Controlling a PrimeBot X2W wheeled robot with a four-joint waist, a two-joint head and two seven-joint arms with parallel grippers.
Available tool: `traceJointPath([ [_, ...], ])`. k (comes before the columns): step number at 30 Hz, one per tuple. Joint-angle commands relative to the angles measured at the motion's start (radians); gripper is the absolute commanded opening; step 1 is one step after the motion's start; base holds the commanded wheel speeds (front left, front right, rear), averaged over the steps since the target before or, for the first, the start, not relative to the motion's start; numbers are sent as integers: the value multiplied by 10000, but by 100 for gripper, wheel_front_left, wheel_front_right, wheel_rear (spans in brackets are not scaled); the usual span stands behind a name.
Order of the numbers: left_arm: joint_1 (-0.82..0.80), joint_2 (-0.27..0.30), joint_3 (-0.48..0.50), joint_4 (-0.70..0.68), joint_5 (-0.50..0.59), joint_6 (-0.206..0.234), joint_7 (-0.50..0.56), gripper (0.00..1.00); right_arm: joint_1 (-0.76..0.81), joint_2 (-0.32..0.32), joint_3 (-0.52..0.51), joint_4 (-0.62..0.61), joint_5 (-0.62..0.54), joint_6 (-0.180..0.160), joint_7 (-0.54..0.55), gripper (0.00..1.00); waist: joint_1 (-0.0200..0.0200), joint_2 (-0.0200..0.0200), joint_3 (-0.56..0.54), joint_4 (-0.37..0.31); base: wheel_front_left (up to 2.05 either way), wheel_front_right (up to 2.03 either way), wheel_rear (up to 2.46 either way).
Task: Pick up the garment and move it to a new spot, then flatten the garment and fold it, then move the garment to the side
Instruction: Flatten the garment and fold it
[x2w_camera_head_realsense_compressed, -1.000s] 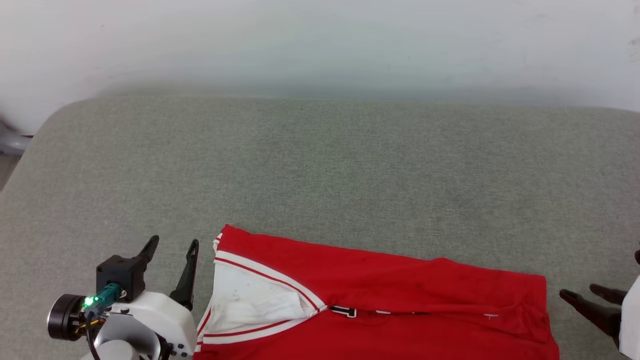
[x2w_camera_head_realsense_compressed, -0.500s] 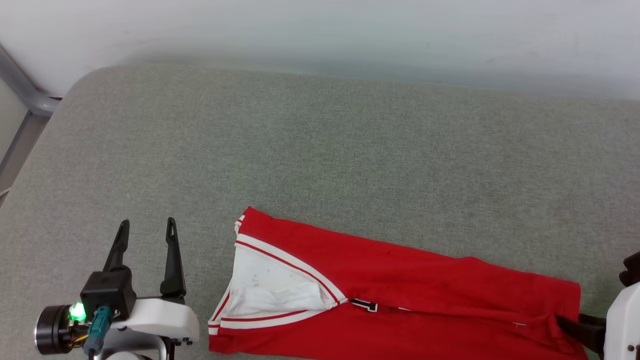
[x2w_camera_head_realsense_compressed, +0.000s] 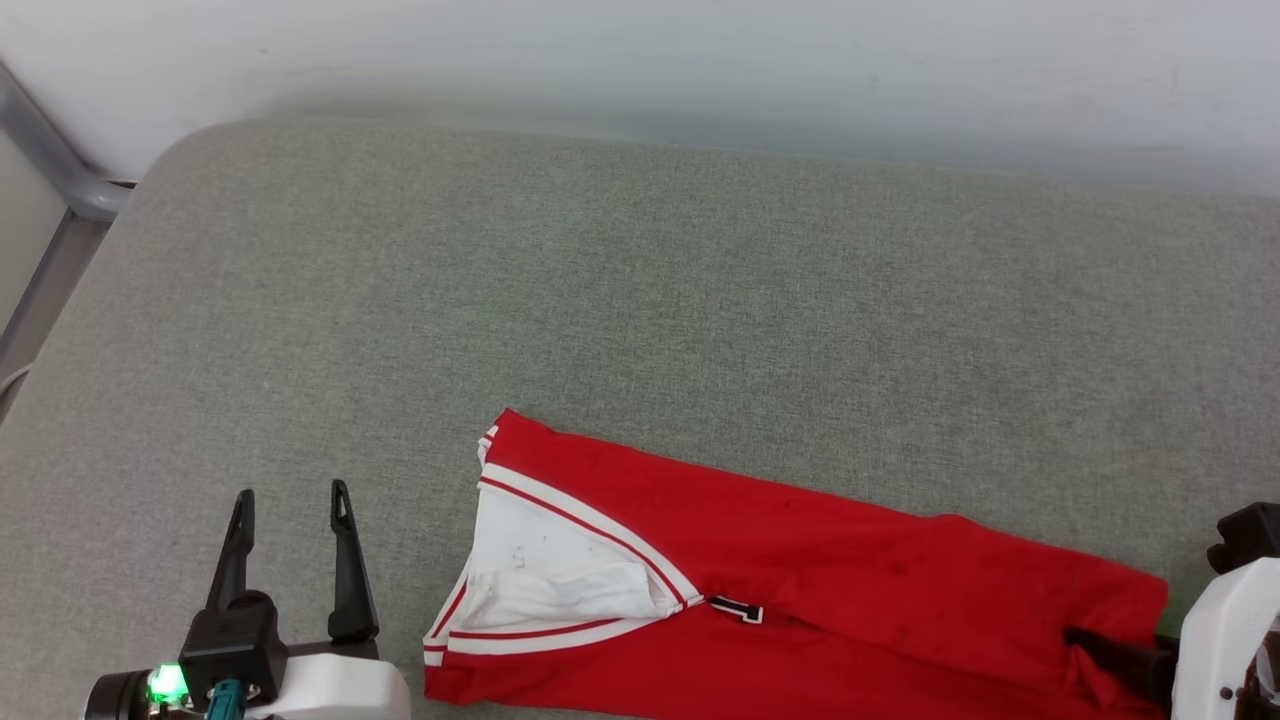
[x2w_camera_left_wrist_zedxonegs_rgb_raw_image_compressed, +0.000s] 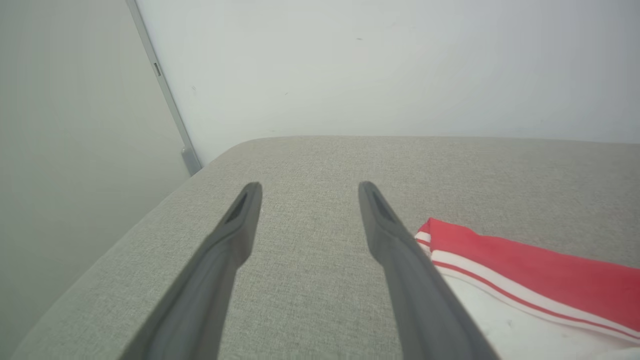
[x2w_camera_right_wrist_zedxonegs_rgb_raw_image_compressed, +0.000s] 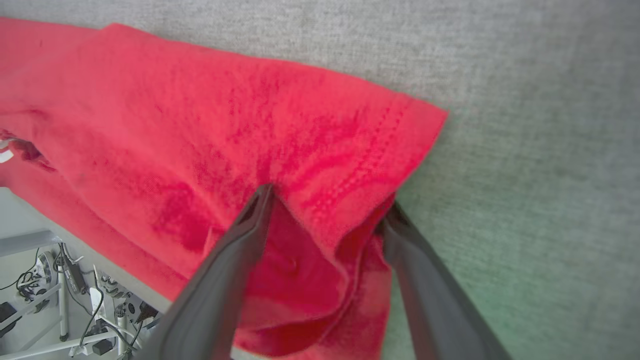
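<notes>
The right gripper (x2w_camera_right_wrist_zedxonegs_rgb_raw_image_compressed: 328, 200), jaws spread, straddles the garment (x2w_camera_head_realsense_compressed: 800, 580) at its hem corner for a pinch; the left gripper (x2w_camera_head_realsense_compressed: 292, 492) stands open beside its collar

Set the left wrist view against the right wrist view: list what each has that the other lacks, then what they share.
Left wrist view: the open left gripper over bare cushion, the collar with white striped trim, the wall. Right wrist view: the open right gripper straddling a raised fold at the corner of the garment, cables below the cushion's edge. Shared: the grey cushion and the red garment.
</notes>
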Motion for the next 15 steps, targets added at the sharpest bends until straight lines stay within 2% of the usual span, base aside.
traceJointPath([
  [1, 116, -138, 142, -18, 157, -112, -48, 100, 292, 729, 649, 135, 178, 77, 147, 100, 0, 0, -19, -5, 0, 0, 0],
  [2, 182, -258, 241, 17, 294, -239, -48, 100, 270, 733, 739, 126, 238, 85, 75, 60, 0, 0, -28, -9, 0, 0, 0],
  [3, 228, -370, 348, 50, 418, -359, -49, 100, 241, 718, 813, 116, 288, 88, 16, 29, 0, 0, -35, -18, 0, 0, 0],
  [4, 257, -480, 451, 84, 545, -477, -49, 100, 215, 682, 907, 90, 322, 89, -66, 12, 0, 0, -46, -27, 0, 0, 0],
  [5, 281, -588, 561, 104, 659, -573, -49, 100, 187, 646, 956, 67, 375, 90, -178, 0, 0, 0, -58, -36, 0, 0, 0],
  [11, 421, -1055, 1093, 245, 1166, -1130, -49, 100, -36, 84, 1112, -41, 612, 36, -679, 0, 0, 0, -222, -143, 0, 0, 0],
  [15, 577, -1300, 1303, 171, 1466, -1340, -49, 100, -115, -242, 1162, -82, 716, 30, -1070, 0, 0, 0, -363, -246, 0, 0, 0],
])
